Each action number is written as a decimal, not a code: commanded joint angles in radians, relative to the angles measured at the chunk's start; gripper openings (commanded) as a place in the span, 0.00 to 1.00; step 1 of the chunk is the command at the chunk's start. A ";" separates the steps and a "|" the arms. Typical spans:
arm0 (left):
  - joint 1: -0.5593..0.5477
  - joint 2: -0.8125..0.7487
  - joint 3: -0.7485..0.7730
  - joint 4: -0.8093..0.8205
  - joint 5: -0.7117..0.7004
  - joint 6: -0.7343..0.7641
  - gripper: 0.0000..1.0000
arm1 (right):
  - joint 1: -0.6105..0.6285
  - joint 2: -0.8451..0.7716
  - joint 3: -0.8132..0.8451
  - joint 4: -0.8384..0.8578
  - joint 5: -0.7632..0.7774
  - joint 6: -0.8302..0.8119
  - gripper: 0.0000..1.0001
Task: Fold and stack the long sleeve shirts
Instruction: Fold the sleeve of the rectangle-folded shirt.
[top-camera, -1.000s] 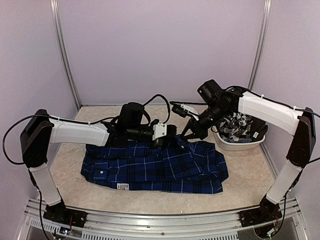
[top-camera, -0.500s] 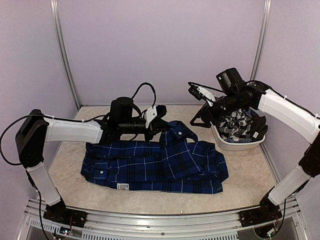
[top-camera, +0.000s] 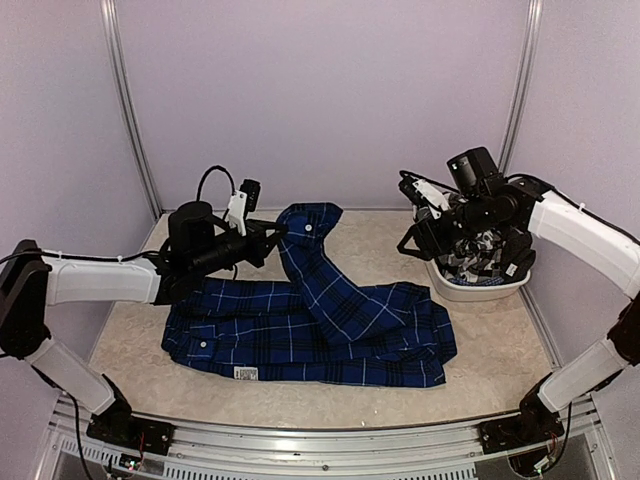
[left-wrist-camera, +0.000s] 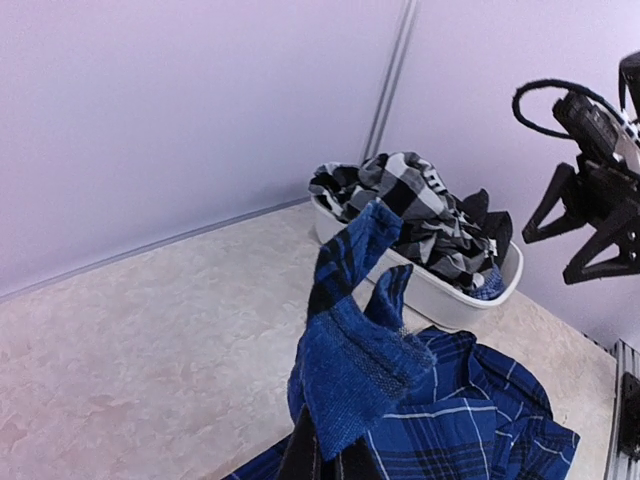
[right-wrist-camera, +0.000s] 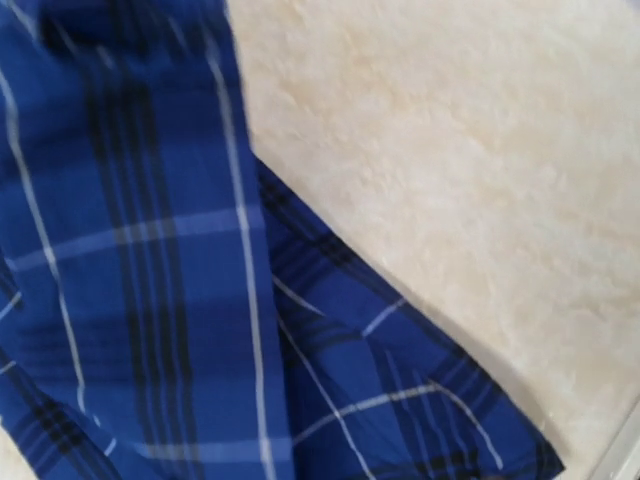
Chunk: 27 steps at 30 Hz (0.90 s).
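The royal blue plaid long sleeve shirt (top-camera: 300, 335) lies flat across the table. One of its sleeves (top-camera: 325, 275) rises diagonally toward the back left, where my left gripper (top-camera: 272, 232) is shut on it near the cuff (left-wrist-camera: 360, 380). That cuff sticks up from between the fingers in the left wrist view. My right gripper (top-camera: 412, 240) hangs open and empty above the table, beside the basin, with blue plaid (right-wrist-camera: 150, 280) below its camera. The black-and-white checked shirt (top-camera: 480, 250) is crumpled in the basin.
A white basin (top-camera: 455, 290) stands at the back right against the wall, also seen from the left wrist (left-wrist-camera: 455, 300). Beige tabletop (top-camera: 130, 385) surrounds the shirt. Purple walls with metal posts (top-camera: 130, 110) close the back and sides.
My right gripper opened, let go of the blue cloth and drew back right toward the basin. My left gripper moved left and up, pulling the sleeve out long.
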 joint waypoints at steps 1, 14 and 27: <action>0.017 -0.099 -0.070 -0.014 -0.189 -0.115 0.00 | -0.016 0.035 -0.029 0.052 0.058 0.041 0.64; 0.038 -0.273 -0.280 -0.029 -0.215 -0.216 0.00 | -0.034 0.294 -0.099 0.204 0.123 0.172 0.58; 0.032 -0.395 -0.264 -0.145 -0.250 -0.168 0.00 | -0.042 0.383 -0.258 0.241 0.091 0.169 0.51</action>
